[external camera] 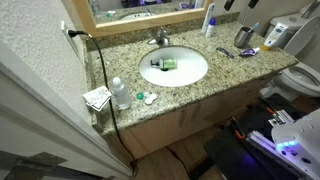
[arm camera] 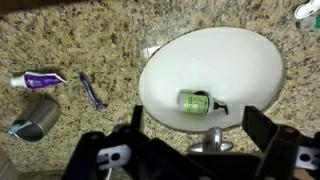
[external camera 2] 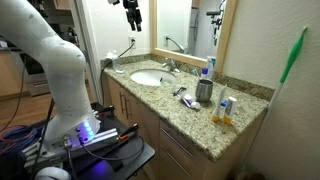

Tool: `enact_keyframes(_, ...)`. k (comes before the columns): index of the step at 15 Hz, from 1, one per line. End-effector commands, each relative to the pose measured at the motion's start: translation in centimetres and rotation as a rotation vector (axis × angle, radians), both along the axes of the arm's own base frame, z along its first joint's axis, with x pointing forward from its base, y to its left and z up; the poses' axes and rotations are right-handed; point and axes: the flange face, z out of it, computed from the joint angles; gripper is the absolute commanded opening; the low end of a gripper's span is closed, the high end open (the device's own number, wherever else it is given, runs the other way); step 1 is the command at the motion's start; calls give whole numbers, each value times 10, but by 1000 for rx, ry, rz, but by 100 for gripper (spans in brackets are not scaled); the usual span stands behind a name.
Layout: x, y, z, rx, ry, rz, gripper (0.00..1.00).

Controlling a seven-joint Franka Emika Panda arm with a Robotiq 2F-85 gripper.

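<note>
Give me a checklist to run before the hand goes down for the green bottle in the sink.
1. Hand open: ok. The jaws stand wide apart with nothing between them.
2. Green bottle located: ok. It lies on its side in the sink.
3. Hand lined up: ok. In the wrist view the bottle sits between the two fingers.
4. Height: not ok for a grasp. In an exterior view the hand hangs high above the counter.
5. Faucet clearance: cannot tell. It stands close beside the bottle.
6. Counter items: ok. The toothpaste tube and metal cup are well apart from the sink.
</note>
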Motion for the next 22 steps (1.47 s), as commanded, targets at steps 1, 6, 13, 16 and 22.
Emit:
enact_keyframes(1, 0, 0, 0, 0, 1, 0, 100)
enact_keyframes(6, -12, 3, -2, -5, 96, -165, 100)
enact_keyframes(13, -35, 32, 45, 155, 252, -307, 100)
enact_keyframes(16, -46, 38, 88, 183, 256, -348, 100)
enact_keyframes(22, 35, 13, 10, 256, 288, -651, 100)
